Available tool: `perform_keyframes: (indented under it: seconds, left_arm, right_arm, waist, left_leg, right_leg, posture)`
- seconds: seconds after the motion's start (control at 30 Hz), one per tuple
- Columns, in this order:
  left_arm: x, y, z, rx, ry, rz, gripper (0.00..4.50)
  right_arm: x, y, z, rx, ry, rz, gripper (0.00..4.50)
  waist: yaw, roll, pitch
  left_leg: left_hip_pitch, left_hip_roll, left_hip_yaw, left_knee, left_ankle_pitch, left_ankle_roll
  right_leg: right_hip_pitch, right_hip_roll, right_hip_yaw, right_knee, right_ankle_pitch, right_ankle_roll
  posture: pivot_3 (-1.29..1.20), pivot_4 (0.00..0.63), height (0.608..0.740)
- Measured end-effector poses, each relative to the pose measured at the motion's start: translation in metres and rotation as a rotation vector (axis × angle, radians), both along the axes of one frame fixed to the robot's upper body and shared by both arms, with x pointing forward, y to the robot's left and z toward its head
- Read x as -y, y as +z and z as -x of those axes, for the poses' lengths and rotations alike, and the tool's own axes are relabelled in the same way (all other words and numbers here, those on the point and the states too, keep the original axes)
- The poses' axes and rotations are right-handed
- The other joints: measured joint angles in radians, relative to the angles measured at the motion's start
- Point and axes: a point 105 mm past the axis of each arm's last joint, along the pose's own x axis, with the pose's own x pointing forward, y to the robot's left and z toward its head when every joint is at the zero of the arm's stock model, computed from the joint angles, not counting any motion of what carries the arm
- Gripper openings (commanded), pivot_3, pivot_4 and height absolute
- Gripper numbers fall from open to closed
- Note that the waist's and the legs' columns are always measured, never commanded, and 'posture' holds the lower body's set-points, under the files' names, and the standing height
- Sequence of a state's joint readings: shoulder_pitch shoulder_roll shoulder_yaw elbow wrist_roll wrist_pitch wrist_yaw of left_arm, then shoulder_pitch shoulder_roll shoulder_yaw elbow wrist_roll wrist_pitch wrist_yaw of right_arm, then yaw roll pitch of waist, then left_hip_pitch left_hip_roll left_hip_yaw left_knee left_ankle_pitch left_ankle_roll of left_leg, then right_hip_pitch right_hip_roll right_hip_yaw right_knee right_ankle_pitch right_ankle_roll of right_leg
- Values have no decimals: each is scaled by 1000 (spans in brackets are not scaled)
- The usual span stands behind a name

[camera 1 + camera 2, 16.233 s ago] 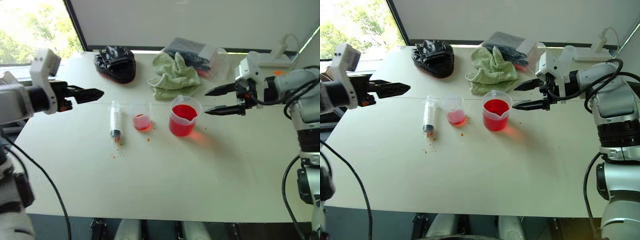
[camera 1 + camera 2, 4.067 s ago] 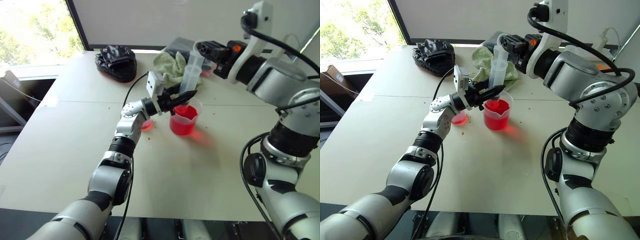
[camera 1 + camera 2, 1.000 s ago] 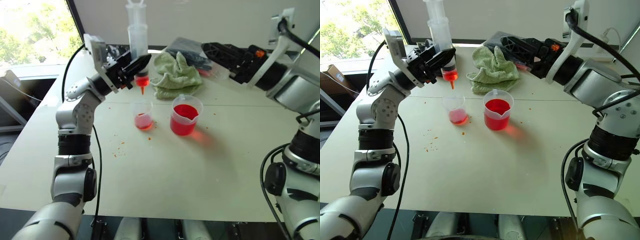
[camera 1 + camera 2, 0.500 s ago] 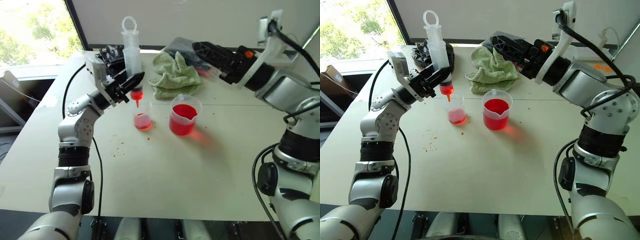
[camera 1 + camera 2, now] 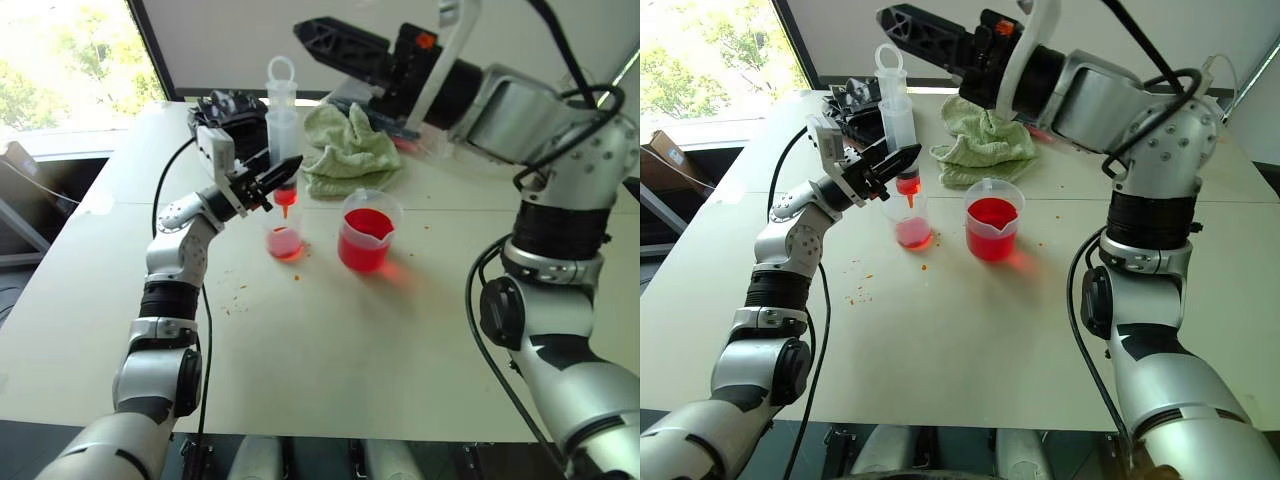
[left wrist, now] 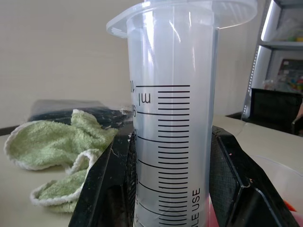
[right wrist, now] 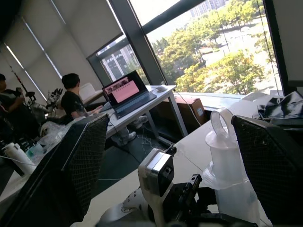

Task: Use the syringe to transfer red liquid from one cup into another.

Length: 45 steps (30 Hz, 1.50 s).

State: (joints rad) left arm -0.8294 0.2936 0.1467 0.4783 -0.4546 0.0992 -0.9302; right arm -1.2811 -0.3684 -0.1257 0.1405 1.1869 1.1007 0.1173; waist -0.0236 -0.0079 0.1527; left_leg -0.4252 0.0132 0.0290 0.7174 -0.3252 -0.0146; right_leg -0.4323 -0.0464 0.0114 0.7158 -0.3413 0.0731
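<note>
Both grippers were in view: the left gripper (image 5: 283, 175) was clamped tight on the syringe (image 5: 281, 130), pinching the lower barrel just above the red-stained tip, and the right gripper (image 5: 902, 20) hung above and behind with its fingers spread wide and nothing in them. Syringe stood near upright, ring-ended plunger drawn up, tip directly over the small cup (image 5: 284, 236), not visibly dipped into it. Red liquid (image 5: 990, 215) filled much of the beaker (image 5: 991, 220), which stood just beside the small cup on the white table (image 5: 400, 340); a shallow red pool sat in the small cup too. Judged handling: syringe looked light, rigid, smooth clear plastic, likely slick where wet, so the barrel between the 2 black fingers was the sensible hold, as seen in the left wrist view, with the ring left free for the other gripper to press. Plunger would probably need a steady straight push or the barrel could tilt in the grip. Both cups looked thin, light and easy to tip. Readable writing: the barrel carried a printed black scale with "ml" by the top line and partial letters "LE USE" lower down; scale numerals were cut off by the curve. No brand could be read. A green towel (image 5: 345, 150) and a black bag (image 5: 232, 108) lay behind.
</note>
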Motion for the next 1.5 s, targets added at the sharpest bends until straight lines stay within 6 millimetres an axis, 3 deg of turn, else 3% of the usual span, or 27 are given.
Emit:
perform_keyframes:
  seconds: [0.2, 0.4, 0.67, 0.77, 0.9, 1.5]
  left_arm:
    - [1, -6, -2, -7, 0, -4, 1418]
    - [6, -6, -1, -6, -8, 2, 1418]
    - [7, -7, -1, -6, -6, -6, 1418]
    - [7, -7, -2, -6, -4, -8, 1418]
    - [7, -7, -2, -3, -2, -10, 1418]
    - [6, -5, -1, 9, 2, -16, 1418]
  right_arm:
    - [-17, -30, -34, -23, -60, 129, 4295]
    - [-28, -20, -46, 56, -73, 144, 4295]
    - [-34, -25, -56, 60, -84, 168, 4295]
    - [-38, -27, -56, 57, -76, 169, 3465]
    - [-38, -23, -56, 66, -73, 164, 1539]
    - [-39, -24, -50, 80, -55, 160, 1439]
  waist:
    - [-6, 0, 0]
    - [-21, 0, 0]
    - [-24, 0, 0]
    - [-23, 0, 0]
    - [-23, 0, 0]
    - [-23, 0, 0]
  left_leg:
    - [-1, 0, 0, 0, 0, 0]
    - [-1, 0, -1, -1, 0, 0]
    - [-1, 0, -1, -1, 0, 0]
    - [-1, 0, -1, -1, 0, 0]
    - [-1, 0, -1, -1, 0, 0]
    - [-1, 0, -1, -1, 0, 0]
  right_leg:
    - [-1, 0, 0, 0, 0, 0]
    - [-1, 0, -1, 0, 0, 0]
    - [-2, 0, -1, 1, 0, 0]
    - [-2, 0, -1, 1, 0, 0]
    - [-2, 0, -1, 1, 0, 0]
    - [-2, 0, -1, 2, 0, 0]
  posture:
    - [0, 150, 711]
    - [0, 150, 711]
    - [0, 150, 711]
    - [0, 150, 711]
    - [0, 150, 711]
    - [0, 150, 711]
